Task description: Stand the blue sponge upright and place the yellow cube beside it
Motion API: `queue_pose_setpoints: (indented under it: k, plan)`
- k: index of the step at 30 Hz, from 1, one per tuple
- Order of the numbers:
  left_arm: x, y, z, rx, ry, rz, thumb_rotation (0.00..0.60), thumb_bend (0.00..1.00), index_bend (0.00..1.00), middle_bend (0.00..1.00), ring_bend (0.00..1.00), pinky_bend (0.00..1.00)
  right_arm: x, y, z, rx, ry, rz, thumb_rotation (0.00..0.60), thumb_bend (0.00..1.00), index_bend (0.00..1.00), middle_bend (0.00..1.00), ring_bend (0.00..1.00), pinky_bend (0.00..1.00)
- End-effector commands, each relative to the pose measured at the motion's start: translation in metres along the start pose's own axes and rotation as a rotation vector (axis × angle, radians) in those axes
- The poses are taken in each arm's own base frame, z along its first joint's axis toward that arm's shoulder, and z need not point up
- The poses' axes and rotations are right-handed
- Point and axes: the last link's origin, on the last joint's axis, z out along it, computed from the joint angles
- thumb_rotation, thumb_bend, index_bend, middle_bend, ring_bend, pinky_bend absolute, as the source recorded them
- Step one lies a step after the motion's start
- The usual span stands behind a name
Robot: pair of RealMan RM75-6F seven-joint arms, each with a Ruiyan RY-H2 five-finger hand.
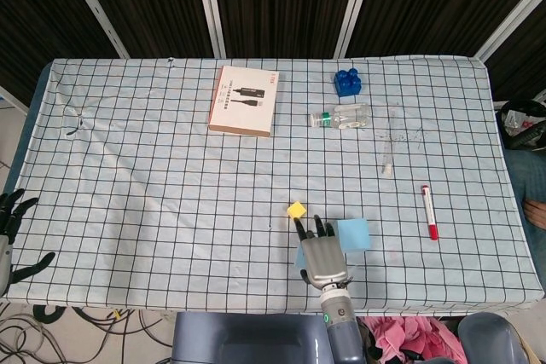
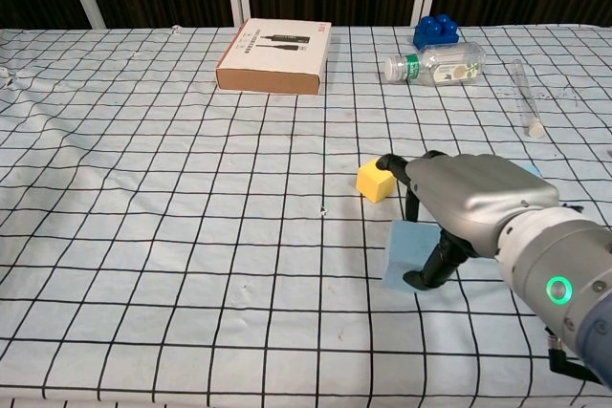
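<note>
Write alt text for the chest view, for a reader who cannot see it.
The robot's right hand arches over a blue sponge lying flat on a checked tablecloth, fingertips near a yellow cube just beyond it. Farther back lie a flat cardboard box, a clear bottle on its side and a blue toy brick.

Print is seen on the lid of the cardboard box [image 1: 243, 100] at twelve o'clock on the bench [image 1: 136, 176], but no words can be read.

The head view looks steeply down from high above the whole table [image 1: 128, 168]. The chest view faces forward, low and close behind the right hand [image 2: 459, 203]; both share it.
</note>
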Motion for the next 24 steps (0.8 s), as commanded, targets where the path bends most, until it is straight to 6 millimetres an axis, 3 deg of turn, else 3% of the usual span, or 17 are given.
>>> queue_pose_setpoints:
  k: [1, 5, 13, 24]
  plan:
    - [0.000, 0.000, 0.000, 0.000, 0.001, -0.001, 0.600, 0.11, 0.15, 0.06, 0.00, 0.00, 0.000, 0.000, 0.001, -0.001, 0.002, -0.002, 0.600, 0.20, 0.04, 0.38, 0.02, 0.12]
    - [0.000, 0.000, 0.000, 0.000, 0.000, 0.000, 0.600, 0.11, 0.15, 0.06, 0.00, 0.00, -0.002, -0.003, 0.000, 0.013, 0.000, -0.006, 0.600, 0.28, 0.09, 0.47, 0.06, 0.12]
    - [0.000, -0.001, 0.000, 0.008, 0.005, 0.002, 0.600, 0.11, 0.16, 0.06, 0.00, 0.00, 0.001, -0.005, 0.001, 0.045, 0.003, 0.008, 0.600, 0.32, 0.10, 0.47, 0.07, 0.12]
    - [0.001, -0.001, 0.000, 0.013, 0.008, 0.002, 0.600, 0.11, 0.16, 0.06, 0.00, 0.00, 0.037, 0.009, 0.001, 0.178, 0.059, 0.007, 0.600, 0.30, 0.11, 0.44, 0.06, 0.12]
